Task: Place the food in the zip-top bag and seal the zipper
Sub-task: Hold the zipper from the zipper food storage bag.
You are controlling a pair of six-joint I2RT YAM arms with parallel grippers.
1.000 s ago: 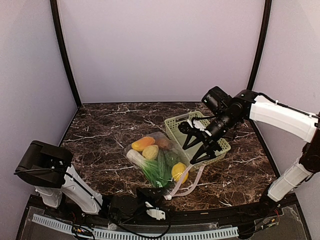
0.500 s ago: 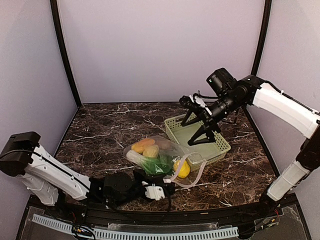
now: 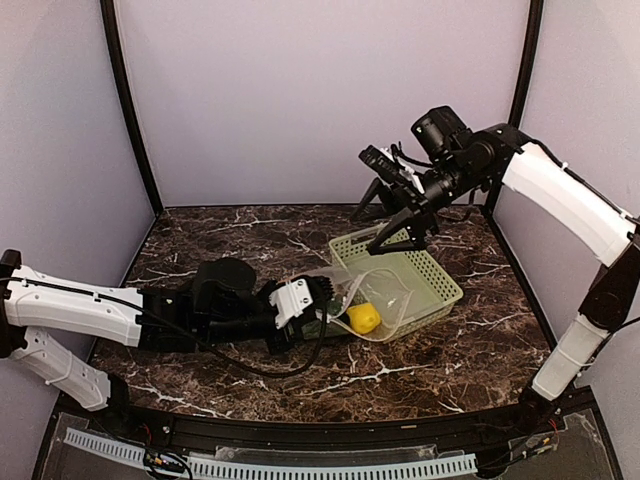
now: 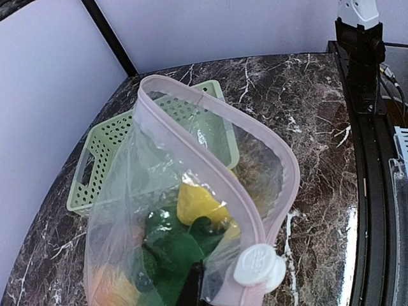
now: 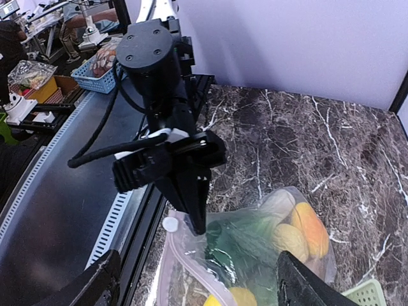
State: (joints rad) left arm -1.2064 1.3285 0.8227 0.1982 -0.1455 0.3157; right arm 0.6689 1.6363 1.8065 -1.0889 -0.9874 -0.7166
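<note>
The zip-top bag [image 3: 345,300] is lifted off the table, its open mouth reaching over the green basket. Its zipper [image 4: 210,156], a pink strip, gapes open, with a white slider [image 4: 258,266] at the near end. My left gripper [image 3: 316,306] is shut on the bag's edge next to the slider [image 5: 169,224]. Inside lies the food: a lemon [image 4: 196,201], green pieces [image 4: 171,247], an orange-yellow piece [image 5: 310,229] and a pale yellow piece [image 5: 290,241]. My right gripper [image 3: 377,226] hangs open high above the basket's far side, holding nothing.
The light green lattice basket [image 3: 425,285] stands right of centre, under the bag's mouth. The left arm [image 3: 120,315] stretches low across the table's left half. A black rail [image 4: 366,159] runs along the near table edge.
My left gripper has shut on the bag and carried it from the front edge up towards the basket. My right gripper has risen and drawn back from the bag.
</note>
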